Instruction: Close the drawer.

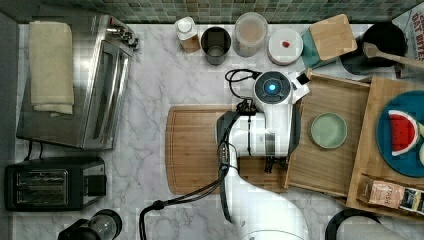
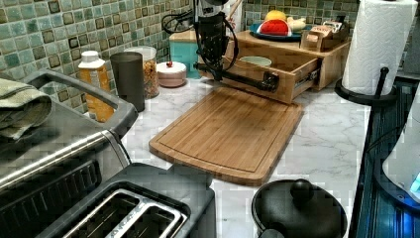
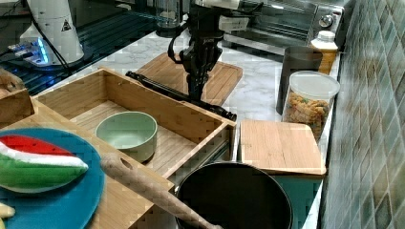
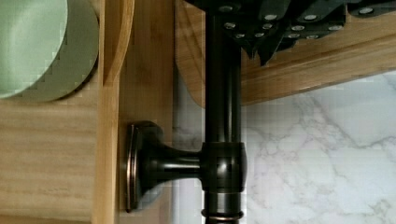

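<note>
Green bowl (image 3: pixel 126 133) inside pulled-out drawer (image 3: pixel 181 117), dark bar handle (image 3: pixel 179 95) toward cutting board (image 1: pixel 200 150), gripper (image 3: pixel 196 93) at handle, jaw state unclear.

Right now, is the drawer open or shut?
Open. The drawer stands pulled out from its cabinet, with its bottom and the green bowl inside exposed. The gripper is at its dark handle.
</note>
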You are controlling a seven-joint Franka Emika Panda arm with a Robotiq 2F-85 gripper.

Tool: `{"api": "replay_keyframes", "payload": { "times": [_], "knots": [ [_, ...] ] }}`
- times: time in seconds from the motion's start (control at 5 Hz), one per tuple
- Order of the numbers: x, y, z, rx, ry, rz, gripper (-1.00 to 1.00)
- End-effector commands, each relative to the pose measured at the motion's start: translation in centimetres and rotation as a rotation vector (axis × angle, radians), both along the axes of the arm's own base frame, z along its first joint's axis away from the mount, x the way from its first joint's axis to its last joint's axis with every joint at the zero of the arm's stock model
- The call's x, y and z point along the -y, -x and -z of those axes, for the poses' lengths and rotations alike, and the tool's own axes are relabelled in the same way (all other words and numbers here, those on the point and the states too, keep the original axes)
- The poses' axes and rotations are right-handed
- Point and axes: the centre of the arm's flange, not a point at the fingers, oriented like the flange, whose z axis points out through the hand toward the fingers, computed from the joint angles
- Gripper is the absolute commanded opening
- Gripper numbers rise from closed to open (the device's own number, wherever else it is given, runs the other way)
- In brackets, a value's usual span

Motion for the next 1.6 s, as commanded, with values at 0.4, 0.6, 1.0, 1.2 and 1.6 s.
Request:
{"api": "replay_keyframes", "payload": {
  "times": [0.4, 0.6, 1.0, 1.2, 1.6],
  "knots": [
    [25.0, 10.6, -3.4, 0.02, 0.072, 0.158, -1.0],
    [31.4, 12.5, -4.0, -0.013, 0.118, 0.13, -1.0],
    [36.8, 14.3, -4.7, -0.088, 0.142, 0.199, -1.0],
    [36.8, 14.3, -4.7, -0.088, 0.142, 0.199, -1.0],
    [36.8, 14.3, -4.7, -0.088, 0.142, 0.2, -1.0]
  ]
}}
